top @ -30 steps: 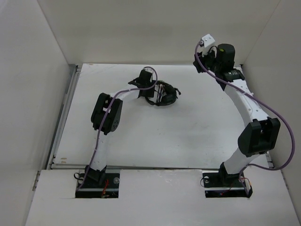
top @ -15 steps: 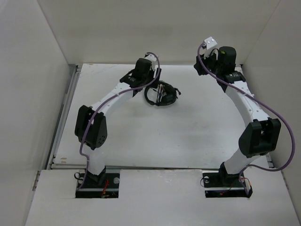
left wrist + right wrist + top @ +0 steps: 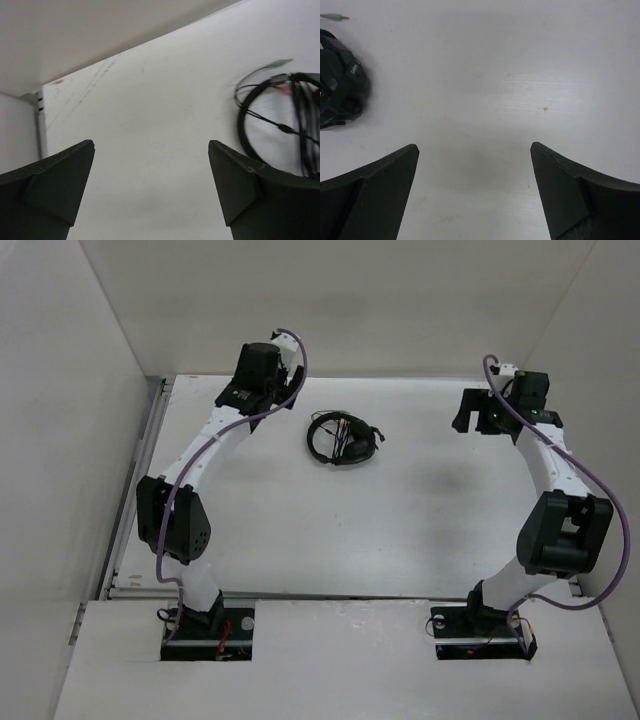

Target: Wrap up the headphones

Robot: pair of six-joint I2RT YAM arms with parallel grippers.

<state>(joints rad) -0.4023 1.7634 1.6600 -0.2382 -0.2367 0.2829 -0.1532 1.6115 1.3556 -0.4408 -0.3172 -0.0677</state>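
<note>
The headphones (image 3: 343, 438) lie on the white table (image 3: 400, 510), back centre, with the thin cable looped over the headband and earcups. My left gripper (image 3: 268, 398) hangs open to their left, well apart from them. In the left wrist view its jaws (image 3: 151, 145) stand wide over bare table, with the headphones (image 3: 306, 115) and a green plug (image 3: 280, 62) at the right edge. My right gripper (image 3: 478, 412) is open at the far right, clear of them. Its wrist view (image 3: 474, 146) shows bare table between the jaws, an earcup (image 3: 340, 85) at the upper left.
White walls enclose the table at the back and on both sides. A metal rail (image 3: 140, 470) runs along the table's left edge. Purple cables (image 3: 590, 480) loop beside each arm.
My left gripper has drawn back left from the headphones and opened wide. My right gripper has come down from high at the back right toward the table and opened.
</note>
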